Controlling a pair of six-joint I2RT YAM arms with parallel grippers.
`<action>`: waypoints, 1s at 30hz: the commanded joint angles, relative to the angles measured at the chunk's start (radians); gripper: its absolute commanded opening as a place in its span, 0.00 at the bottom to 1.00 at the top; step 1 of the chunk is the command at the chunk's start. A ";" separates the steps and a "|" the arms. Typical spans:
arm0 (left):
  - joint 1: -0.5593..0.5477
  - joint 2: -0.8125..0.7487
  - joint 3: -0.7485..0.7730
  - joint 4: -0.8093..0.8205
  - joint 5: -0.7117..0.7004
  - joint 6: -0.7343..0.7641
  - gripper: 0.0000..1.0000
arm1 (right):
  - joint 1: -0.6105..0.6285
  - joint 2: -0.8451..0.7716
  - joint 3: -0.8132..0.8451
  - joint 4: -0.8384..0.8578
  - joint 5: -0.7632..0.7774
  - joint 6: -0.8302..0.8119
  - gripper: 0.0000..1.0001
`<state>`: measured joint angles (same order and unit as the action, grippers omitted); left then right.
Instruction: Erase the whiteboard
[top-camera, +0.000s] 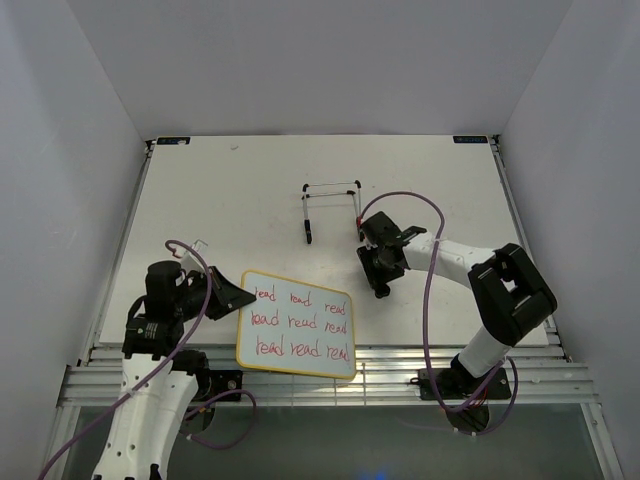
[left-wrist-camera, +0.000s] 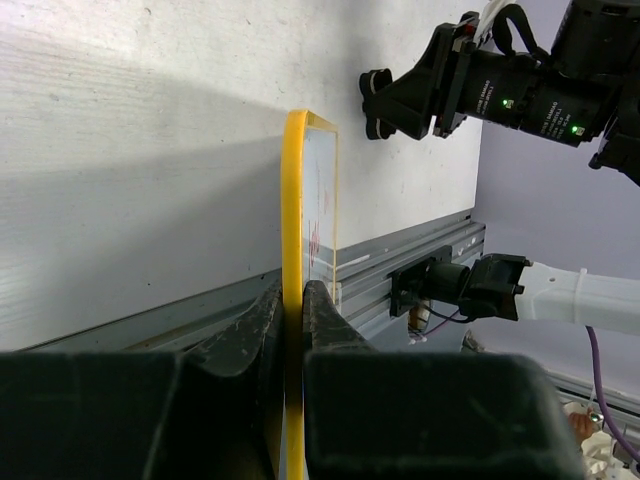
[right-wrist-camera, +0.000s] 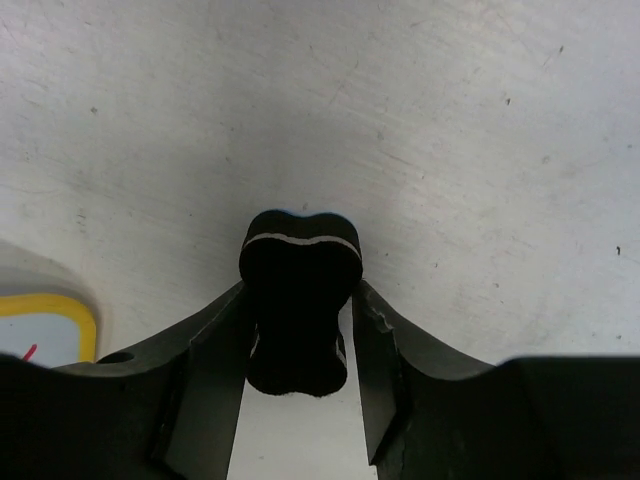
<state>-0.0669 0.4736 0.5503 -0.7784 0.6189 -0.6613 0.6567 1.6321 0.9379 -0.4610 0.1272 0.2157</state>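
Note:
The whiteboard (top-camera: 296, 323) has a yellow frame and three rows of red words; it lies over the table's near edge. My left gripper (top-camera: 236, 298) is shut on its left edge. In the left wrist view the yellow frame (left-wrist-camera: 292, 200) runs edge-on between the closed fingers (left-wrist-camera: 325, 310). My right gripper (top-camera: 381, 278) is just right of the board's far right corner, apart from it. It is part open around the small black bone-shaped eraser (right-wrist-camera: 300, 300), which lies between both fingers on the table. A corner of the board (right-wrist-camera: 50, 320) shows at the lower left of the right wrist view.
A thin silver wire stand (top-camera: 332, 205) lies on the table behind the right gripper. A metal rail (top-camera: 400, 375) runs along the near edge under the board's front side. White walls enclose the table on the left, right and back.

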 joint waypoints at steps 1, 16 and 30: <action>0.004 -0.006 -0.019 0.021 -0.067 0.022 0.00 | 0.004 0.009 0.042 0.039 0.009 -0.022 0.49; 0.004 -0.015 -0.043 0.041 -0.056 0.017 0.00 | 0.006 -0.054 0.047 0.012 0.028 -0.013 0.50; 0.003 -0.023 -0.041 0.041 -0.064 0.017 0.00 | 0.006 -0.057 0.009 0.016 0.028 -0.009 0.44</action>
<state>-0.0669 0.4591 0.5159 -0.7547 0.6125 -0.6888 0.6567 1.6028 0.9524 -0.4458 0.1364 0.2020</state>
